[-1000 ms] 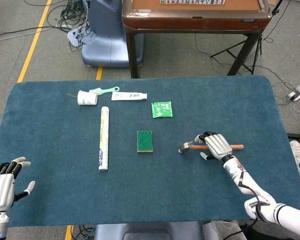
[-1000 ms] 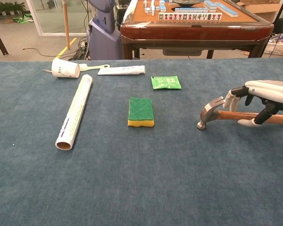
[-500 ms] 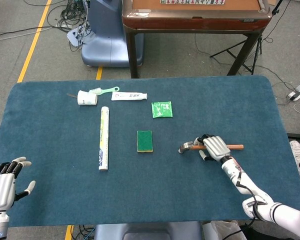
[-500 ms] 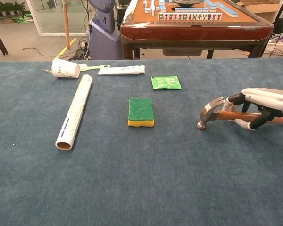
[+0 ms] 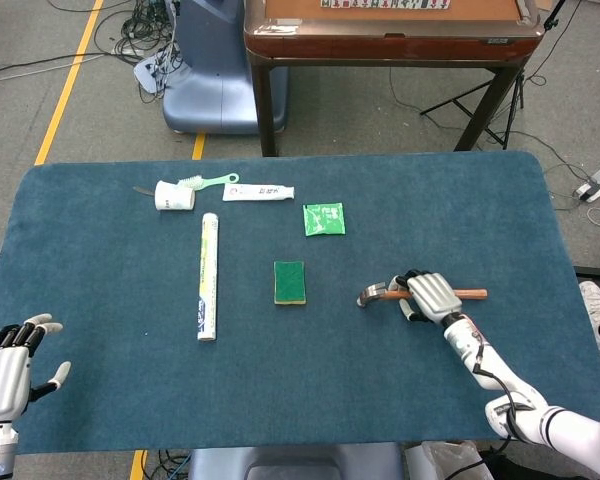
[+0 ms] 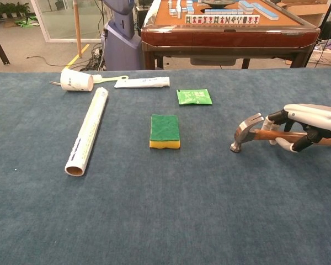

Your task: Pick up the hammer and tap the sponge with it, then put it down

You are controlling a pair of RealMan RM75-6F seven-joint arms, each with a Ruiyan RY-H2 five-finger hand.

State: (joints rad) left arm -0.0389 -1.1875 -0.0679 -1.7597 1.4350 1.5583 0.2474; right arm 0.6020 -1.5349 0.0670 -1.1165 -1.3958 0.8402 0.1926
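Wooden handle of the hammer [image 6: 248, 131] ran straight through the right hand [image 6: 309, 120]; fingers [image 6: 279, 116] were curled over the top and the thumb came up under it, so it was grasping the hammer just behind the steel head, which poked out toward the sponge [image 6: 165, 131]; head looked like it was touching the mat [image 5: 100, 250], hard to say for sure; sponge sat well apart, mid-table, green side up; left hand [image 5: 8, 364] hung at the near left edge, fingers spread, holding nothing; a tube [image 5: 208, 275] lay left of the sponge.
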